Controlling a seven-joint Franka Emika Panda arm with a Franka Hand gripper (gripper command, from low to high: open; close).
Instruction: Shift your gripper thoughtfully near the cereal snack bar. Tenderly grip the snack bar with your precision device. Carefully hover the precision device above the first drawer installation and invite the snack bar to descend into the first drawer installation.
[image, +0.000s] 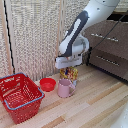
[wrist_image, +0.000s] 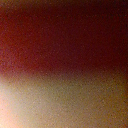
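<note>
While the arm (image: 80, 27) is reaching down from the upper part of the exterior view, nothing of the delivery stage is showing as done. Largest item: the drawer unit at the exterior view's right, where the first drawer installation (image: 111, 35), the taller-fronted grey-brown front with a silver bar handle, is sitting above a shorter-fronted drawer (image: 107, 62); the upper one is standing open, though blur is limiting that reading. Next: the wooden floor surface (image: 90, 105) and the pale slatted wall behind. Next: a red basket (image: 20, 97) lying at the exterior view's left, well apart from the work. Next: the gripper (image: 68, 64), hanging directly over the cereal snack bar (image: 69, 74), its fingers hidden against the packet's top, so whether they are apart or clamped I cannot tell. The bar is standing upright on the floor surface, just behind a pink mug (image: 65, 88) and near a red bowl (image: 48, 84). The wrist view is giving only a dark red and tan blur, suggesting something very close to the lens. Judged progress: approach seemingly complete, grasp not possible to confirm; lifting, carrying to the drawer and releasing are all remaining.
</note>
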